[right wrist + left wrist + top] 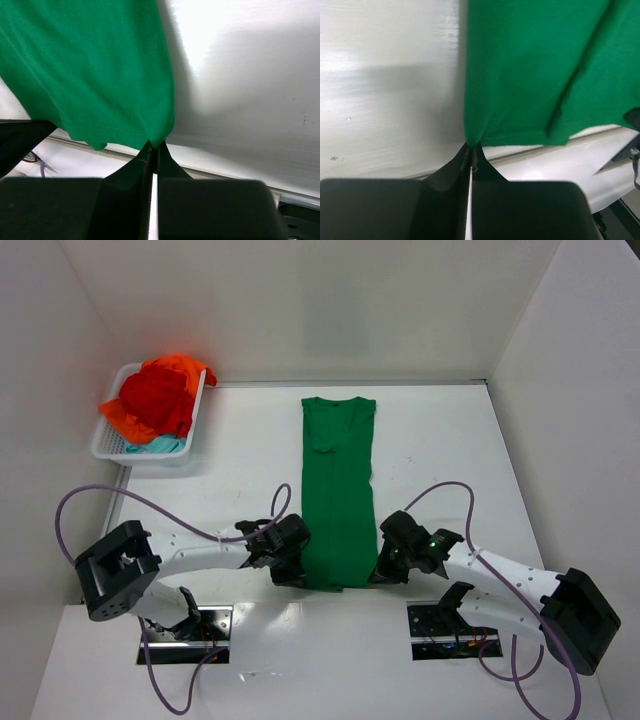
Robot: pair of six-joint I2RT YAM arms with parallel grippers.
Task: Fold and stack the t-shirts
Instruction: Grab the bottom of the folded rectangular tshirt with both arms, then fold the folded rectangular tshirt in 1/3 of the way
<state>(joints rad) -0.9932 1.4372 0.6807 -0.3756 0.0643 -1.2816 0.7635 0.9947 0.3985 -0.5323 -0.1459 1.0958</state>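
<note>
Top external view shows the green t-shirt (338, 490), a long strip down frame centre, its two lower hem corners pinched by the closed left gripper (471, 151) and right gripper (155, 148); judged best lifted evenly, hem kept taut, then carried squarely toward the collar.

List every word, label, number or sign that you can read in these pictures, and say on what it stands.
None: no text can be read in any view.
The green t-shirt, the basket and the table show no print.
</note>
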